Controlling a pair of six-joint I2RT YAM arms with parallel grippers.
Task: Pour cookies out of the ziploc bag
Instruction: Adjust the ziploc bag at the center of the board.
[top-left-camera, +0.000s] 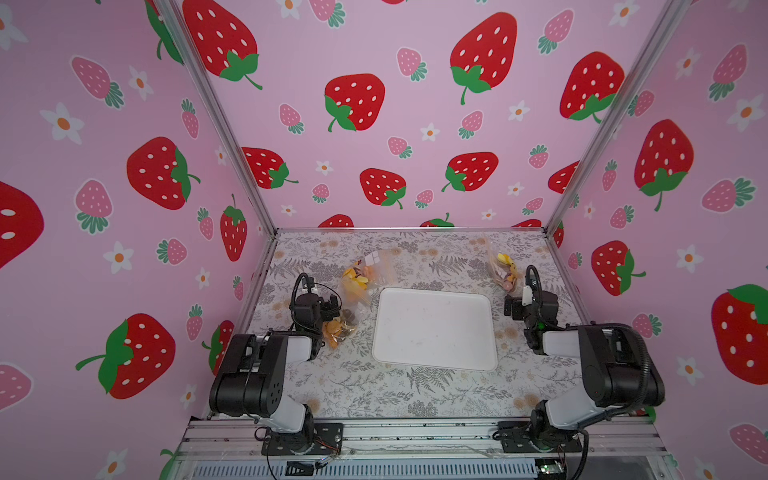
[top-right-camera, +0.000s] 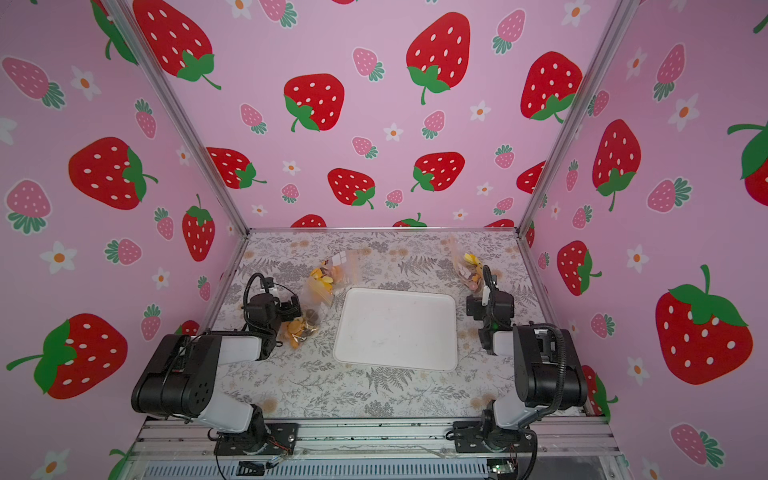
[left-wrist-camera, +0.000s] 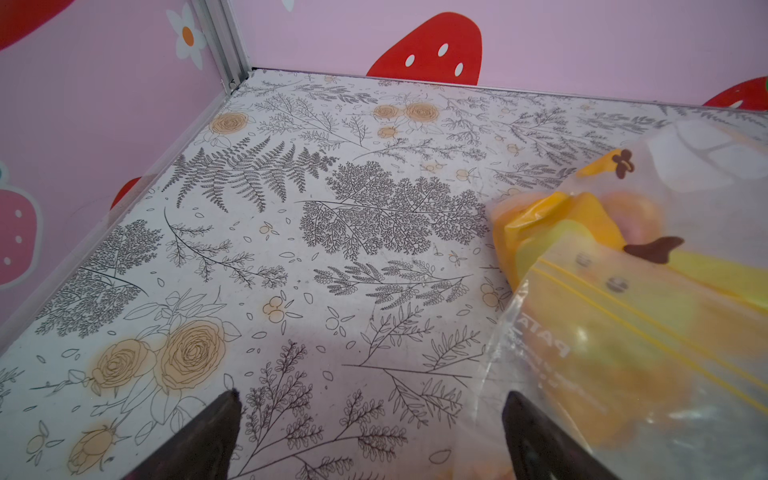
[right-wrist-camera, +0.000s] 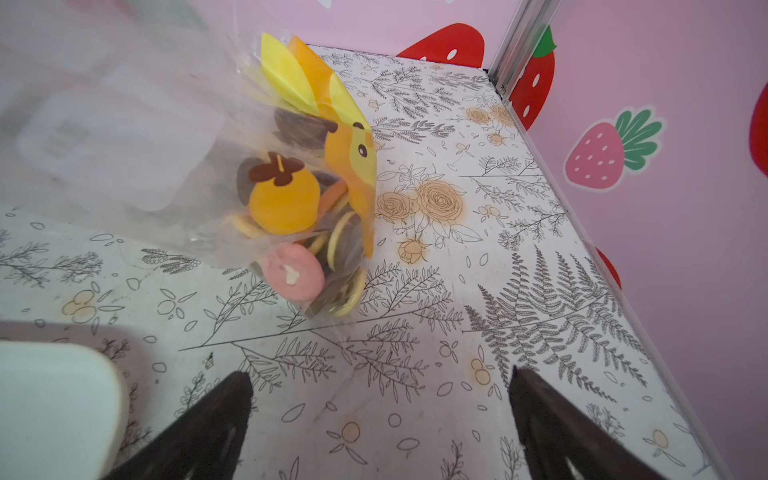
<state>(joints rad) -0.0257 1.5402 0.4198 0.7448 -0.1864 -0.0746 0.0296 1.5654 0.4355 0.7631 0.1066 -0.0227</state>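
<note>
**Table** (top-left-camera: 436, 395): floral sheet, both arms at the near edge.

**Tray** (top-left-camera: 434, 328): white, centre of table, nothing in it. Judged: pour not yet begun.

**Bags:**
- Left bag (top-left-camera: 353, 303) lies just beside the tray's L edge. Long axis runs near-left to far-right.
- Can't tell from a top view whether it is one bag or two overlapping.
- Its far end has white square patches on the plastic.
- Right bag (top-left-camera: 505, 270) is off the tray's far-R corner, near the R wall. It is slumped, mouth end twd the far wall.

**Cookies:**
- All inside plastic.
- Orange and dk brown ones (top-left-camera: 337, 330) sit at the near end of the left bag.
- Pink, tan and brown ones (right-wrist-camera: 295, 270) are heaped at the low end of the right bag.

**Grippers:**
- Left gripper (top-left-camera: 331, 305): jaws spread wide, empty.
- Right gripper (top-left-camera: 510, 306): the same, nothing between the jaws.

**Key relation:**
- Left wrist view: bare table fills the gap at the left gripper (left-wrist-camera: 372, 399). The left bag (left-wrist-camera: 623, 332) sits off to the tray side, its edge lapping one fingertip (left-wrist-camera: 519, 419). So it is beside the jaws, not betw them.
- A yellow zip strip crosses the left bag just ahead of that tip.
- Right wrist view: the right bag (right-wrist-camera: 187, 145) lies ahead of the right gripper (right-wrist-camera: 380, 374), apart from it, offset twd the tray.

Judged: L arm is the nearer. It needs a sideways shift twd the tray to straddle the plastic.
</note>
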